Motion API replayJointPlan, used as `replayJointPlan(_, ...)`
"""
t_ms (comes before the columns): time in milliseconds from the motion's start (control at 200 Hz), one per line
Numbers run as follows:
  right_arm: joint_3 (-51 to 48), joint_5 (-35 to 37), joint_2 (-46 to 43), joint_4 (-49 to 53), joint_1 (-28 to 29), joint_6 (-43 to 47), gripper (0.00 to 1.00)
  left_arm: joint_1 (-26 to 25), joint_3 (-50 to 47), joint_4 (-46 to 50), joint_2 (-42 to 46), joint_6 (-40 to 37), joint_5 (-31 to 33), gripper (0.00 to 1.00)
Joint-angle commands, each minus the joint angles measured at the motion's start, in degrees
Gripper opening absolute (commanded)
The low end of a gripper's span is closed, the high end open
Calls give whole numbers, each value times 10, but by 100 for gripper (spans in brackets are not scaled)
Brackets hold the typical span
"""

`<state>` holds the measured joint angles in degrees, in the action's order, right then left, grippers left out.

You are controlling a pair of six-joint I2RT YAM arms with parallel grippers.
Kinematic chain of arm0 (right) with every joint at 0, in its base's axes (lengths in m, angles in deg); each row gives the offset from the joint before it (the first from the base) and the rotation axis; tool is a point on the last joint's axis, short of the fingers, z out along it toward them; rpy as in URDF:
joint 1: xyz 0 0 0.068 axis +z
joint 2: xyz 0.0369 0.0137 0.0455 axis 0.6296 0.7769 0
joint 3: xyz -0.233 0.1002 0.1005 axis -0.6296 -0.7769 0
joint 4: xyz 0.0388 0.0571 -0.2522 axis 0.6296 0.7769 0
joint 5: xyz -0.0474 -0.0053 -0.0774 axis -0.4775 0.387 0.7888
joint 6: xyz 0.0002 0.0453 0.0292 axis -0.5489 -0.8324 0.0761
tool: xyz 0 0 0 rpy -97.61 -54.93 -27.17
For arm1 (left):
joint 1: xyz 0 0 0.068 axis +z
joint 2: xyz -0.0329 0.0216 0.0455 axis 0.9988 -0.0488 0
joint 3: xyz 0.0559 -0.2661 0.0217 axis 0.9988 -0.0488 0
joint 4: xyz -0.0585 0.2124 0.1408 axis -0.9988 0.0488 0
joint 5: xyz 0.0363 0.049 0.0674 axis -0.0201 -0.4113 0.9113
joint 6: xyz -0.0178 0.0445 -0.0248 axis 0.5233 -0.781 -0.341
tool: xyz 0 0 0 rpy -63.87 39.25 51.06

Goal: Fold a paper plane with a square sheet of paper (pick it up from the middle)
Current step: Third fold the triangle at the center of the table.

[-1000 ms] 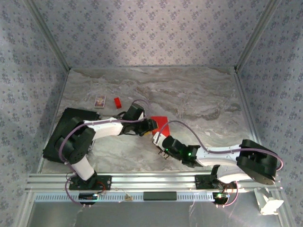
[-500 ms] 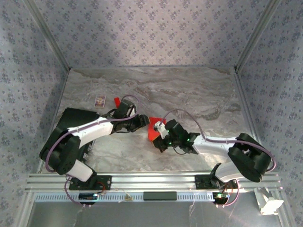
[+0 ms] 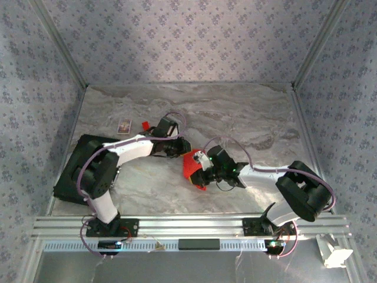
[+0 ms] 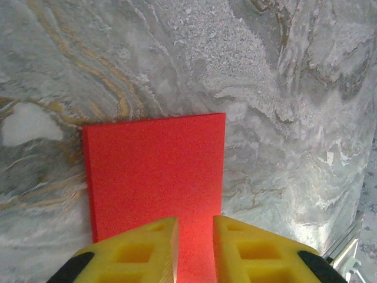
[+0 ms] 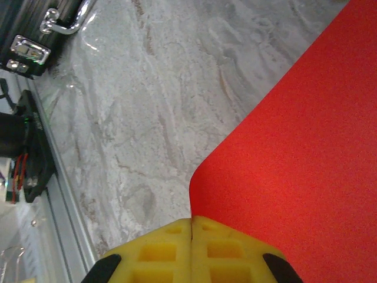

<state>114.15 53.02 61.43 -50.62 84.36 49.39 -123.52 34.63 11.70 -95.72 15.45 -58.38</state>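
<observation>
the square sheet of paper (image 3: 189,165) lies between both grippers. right gripper (image 5: 192,224) pinches its lifted edge; left gripper (image 4: 195,233), slightly parted, overhangs the far-left side.

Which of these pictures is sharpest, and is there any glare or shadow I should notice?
Top external view: soft, even light, brightest on the back wall; the red sheet of paper looks small and slightly fuzzy. Left wrist view: crisp paper edges and veins in the marble table. Right wrist view: paper grain sharp, glare on the chrome latch.
</observation>
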Motion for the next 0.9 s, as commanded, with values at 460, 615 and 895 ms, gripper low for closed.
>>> replayJointPlan(460, 6, -49, 27, -2, -26, -5, 0, -9, 69, 68, -138, -60, -23, 11)
replayJointPlan(615, 13, -33, 28, 22, -43, 5, 0, -8, 63, 78, -146, -67, -14, 11)
replayJointPlan(895, 25, 44, 31, 71, -53, 10, 0, -9, 59, 69, -144, -58, -18, 11)
